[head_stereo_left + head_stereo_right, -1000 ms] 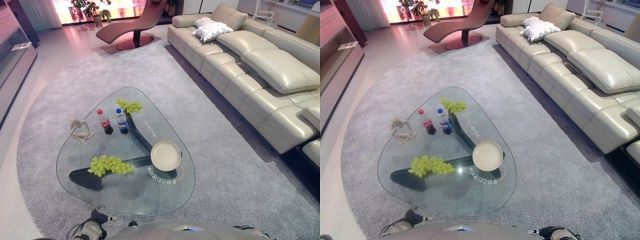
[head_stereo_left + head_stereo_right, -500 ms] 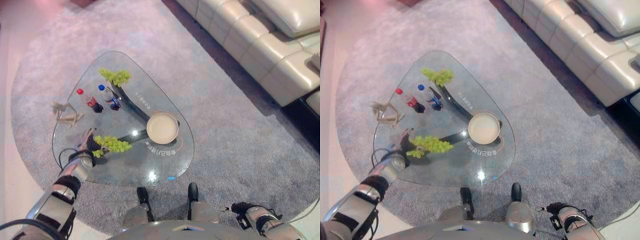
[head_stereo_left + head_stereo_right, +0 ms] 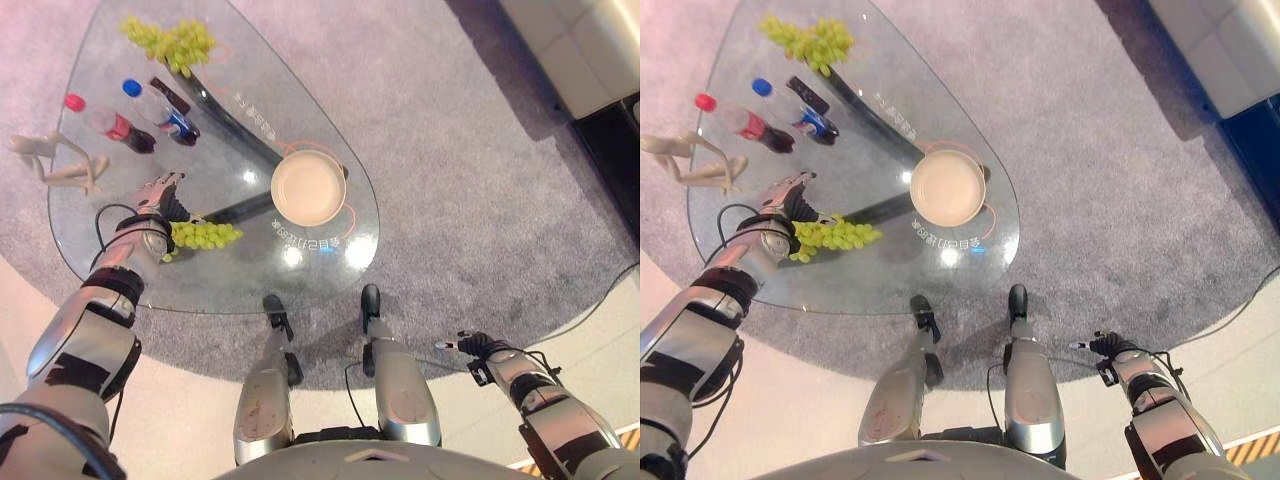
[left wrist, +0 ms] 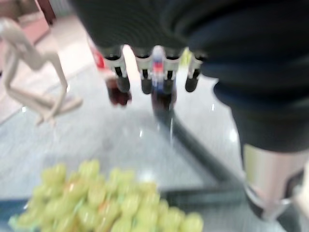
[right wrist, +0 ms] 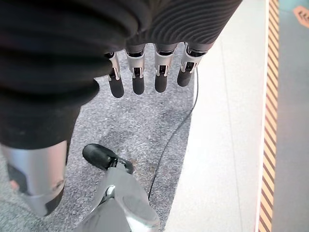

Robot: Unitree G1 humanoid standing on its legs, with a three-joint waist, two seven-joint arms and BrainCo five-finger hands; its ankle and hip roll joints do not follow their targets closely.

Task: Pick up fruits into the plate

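Grapes (image 3: 205,235) are lying on the glass bench (image 3: 330,260), at about nine o'clock from the round plate (image 3: 308,188), a little apart from it. Left hand (image 3: 165,195) is reaching out over the bench with its arm stretched forward, fingers (image 4: 143,72) straight and spread just above the bunch. Right hand (image 3: 478,348) is hanging at five o'clock beside the body over the carpet (image 3: 470,180), fingers relaxed and holding nothing.

Rounded triangular glass coffee table (image 3: 330,255) with dark base (image 3: 215,105) seen through the top, standing on a grey carpet (image 3: 450,190). Pale hard floor (image 3: 610,350) near and right of the carpet; cream sofa (image 3: 580,40) at far right, ceiling light glinting on the glass.
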